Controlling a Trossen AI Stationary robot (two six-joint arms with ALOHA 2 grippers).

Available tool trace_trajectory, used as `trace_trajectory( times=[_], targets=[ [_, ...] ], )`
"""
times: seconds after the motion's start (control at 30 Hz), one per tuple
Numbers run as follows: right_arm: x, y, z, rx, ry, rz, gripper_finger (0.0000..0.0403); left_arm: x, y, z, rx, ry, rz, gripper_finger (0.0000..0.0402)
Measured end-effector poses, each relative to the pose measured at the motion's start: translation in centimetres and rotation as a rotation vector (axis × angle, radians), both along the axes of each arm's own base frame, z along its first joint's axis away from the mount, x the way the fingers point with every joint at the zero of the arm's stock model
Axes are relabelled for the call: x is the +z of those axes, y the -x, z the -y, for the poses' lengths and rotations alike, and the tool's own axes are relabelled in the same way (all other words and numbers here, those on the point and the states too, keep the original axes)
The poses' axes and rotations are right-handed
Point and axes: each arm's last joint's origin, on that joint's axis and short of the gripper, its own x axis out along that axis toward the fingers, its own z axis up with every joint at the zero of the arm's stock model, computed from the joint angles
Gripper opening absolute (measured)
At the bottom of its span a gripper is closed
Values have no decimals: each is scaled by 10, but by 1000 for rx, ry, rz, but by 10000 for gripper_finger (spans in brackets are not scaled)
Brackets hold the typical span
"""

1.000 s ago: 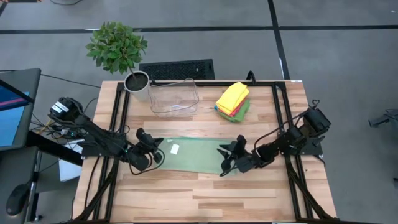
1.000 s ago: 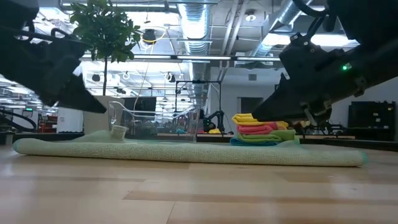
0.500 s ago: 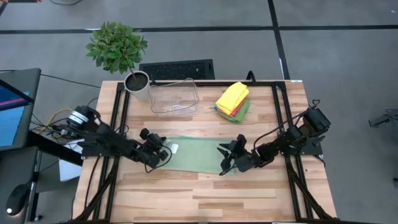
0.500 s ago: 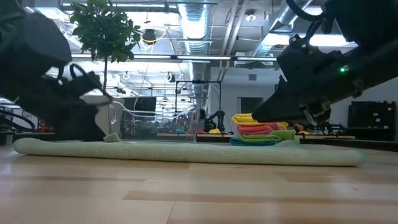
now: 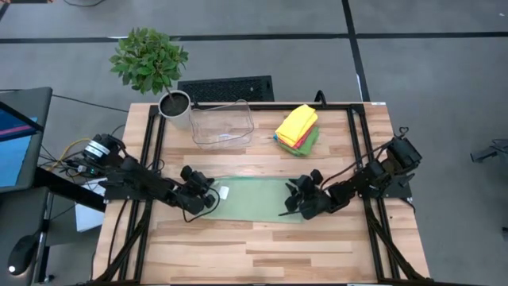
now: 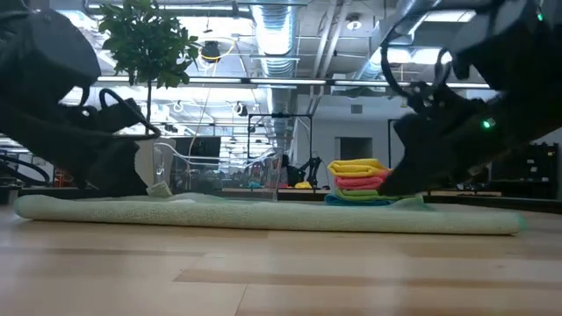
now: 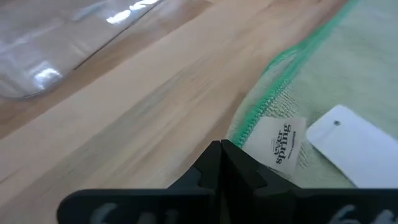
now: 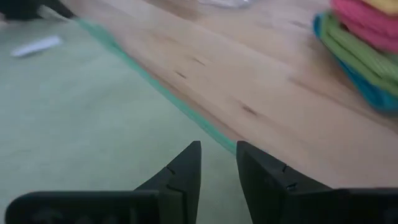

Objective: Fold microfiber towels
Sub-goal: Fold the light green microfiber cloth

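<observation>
Over the sage towel (image 5: 254,197), left tool (image 5: 208,196) closed, right tool (image 5: 295,202) half-open

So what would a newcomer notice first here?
Probably the pale green towel spread flat mid-table, with the left end effector shut at its tagged edge and the right end effector partly open over the opposite end. Then the bright stack of folded towels beside the clear bin.

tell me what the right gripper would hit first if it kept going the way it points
Probably the bare wooden table just past the edge of the pale green towel under the right gripper; the towel stack lies off to one side.
</observation>
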Motion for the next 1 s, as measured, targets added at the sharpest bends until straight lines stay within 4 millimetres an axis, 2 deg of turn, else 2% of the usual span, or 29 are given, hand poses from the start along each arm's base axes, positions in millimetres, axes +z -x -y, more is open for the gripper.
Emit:
trace_trajectory(
  times=[0.27,0.57,0.63,0.83,0.9,1.0],
  targets=[
    [-16,25,8,-84,-74,8,127,15,-1,1,-42,9,36,0],
    [-17,27,9,-94,-68,20,127,53,4,-1,-92,39,158,0],
    [-11,28,5,-81,-29,53,127,63,6,1,-116,78,208,0],
    [27,31,-19,-19,48,260,127,91,17,23,-235,126,397,0],
    [34,30,-29,36,54,299,127,90,19,32,-253,118,408,0],
    [34,22,-42,114,61,314,127,74,19,45,-239,94,385,0]
  ],
)
